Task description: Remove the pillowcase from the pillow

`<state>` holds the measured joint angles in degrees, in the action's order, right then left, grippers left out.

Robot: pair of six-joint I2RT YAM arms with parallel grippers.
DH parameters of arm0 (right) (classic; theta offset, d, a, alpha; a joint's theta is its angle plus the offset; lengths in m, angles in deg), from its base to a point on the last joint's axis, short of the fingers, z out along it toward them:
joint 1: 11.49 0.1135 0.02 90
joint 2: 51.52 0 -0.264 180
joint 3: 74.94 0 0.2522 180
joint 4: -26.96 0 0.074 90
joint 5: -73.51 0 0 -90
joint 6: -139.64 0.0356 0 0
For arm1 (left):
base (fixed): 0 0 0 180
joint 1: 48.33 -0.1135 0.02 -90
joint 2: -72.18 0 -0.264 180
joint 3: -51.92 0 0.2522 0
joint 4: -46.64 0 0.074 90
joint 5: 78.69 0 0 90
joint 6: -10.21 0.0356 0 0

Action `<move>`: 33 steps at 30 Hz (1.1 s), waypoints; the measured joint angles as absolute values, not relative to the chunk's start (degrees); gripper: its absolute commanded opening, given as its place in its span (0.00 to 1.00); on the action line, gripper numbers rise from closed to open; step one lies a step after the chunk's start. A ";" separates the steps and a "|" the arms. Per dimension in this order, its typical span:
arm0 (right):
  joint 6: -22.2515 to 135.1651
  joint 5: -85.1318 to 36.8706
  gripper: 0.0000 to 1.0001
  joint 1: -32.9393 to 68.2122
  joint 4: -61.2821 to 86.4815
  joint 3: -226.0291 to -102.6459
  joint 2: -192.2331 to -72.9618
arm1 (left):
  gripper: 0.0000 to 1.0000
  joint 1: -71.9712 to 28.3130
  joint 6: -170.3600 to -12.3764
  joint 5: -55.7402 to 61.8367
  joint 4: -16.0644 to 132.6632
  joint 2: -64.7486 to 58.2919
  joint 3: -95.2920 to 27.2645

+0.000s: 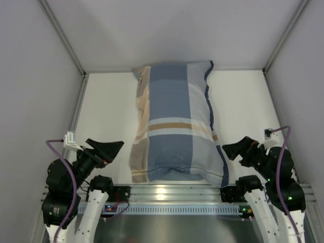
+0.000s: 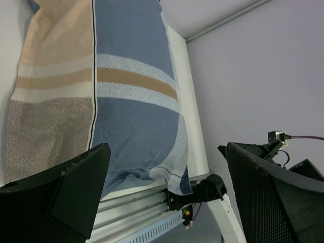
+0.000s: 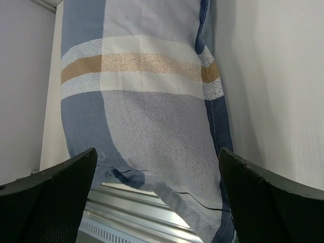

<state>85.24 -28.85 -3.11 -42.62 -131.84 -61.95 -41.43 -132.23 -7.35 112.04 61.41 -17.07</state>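
Observation:
The pillowcase is a blue-grey striped cloth sack with tan and white bands and dark blue edging. It lies lengthwise down the middle of the white table, plump and filled. Its near end hangs over the metal rail. It also shows in the left wrist view and the right wrist view. The white pillow is hidden inside it. My left gripper is open and empty, left of the case's near corner. My right gripper is open and empty, right of its near corner.
A metal rail runs along the table's near edge between the arm bases. White walls close in the table at left, right and back. Bare white table lies on both sides of the pillowcase. A purple cable loops by the right arm.

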 measured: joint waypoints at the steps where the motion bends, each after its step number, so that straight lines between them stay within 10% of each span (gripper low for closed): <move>1: 85.85 -28.72 0.99 -3.11 -43.29 -131.71 -61.89 | 0.99 -41.43 -132.37 -8.07 112.02 61.15 -16.02; 11: 86.48 -36.35 0.99 -3.09 -42.55 -121.04 -66.13 | 0.95 -41.43 -135.18 -15.98 112.85 53.37 2.39; 23: 84.76 -51.60 0.99 -2.39 -18.60 -115.31 -87.94 | 0.96 -40.36 -129.52 -15.59 106.18 28.74 -4.08; 33: 87.31 -50.42 0.99 3.89 -4.89 -111.47 -95.37 | 0.99 -14.24 -131.43 -0.77 91.89 2.84 -7.86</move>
<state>87.31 -50.42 3.89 -4.89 -111.47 -95.37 -14.24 -131.43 -0.77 91.89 2.84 -7.86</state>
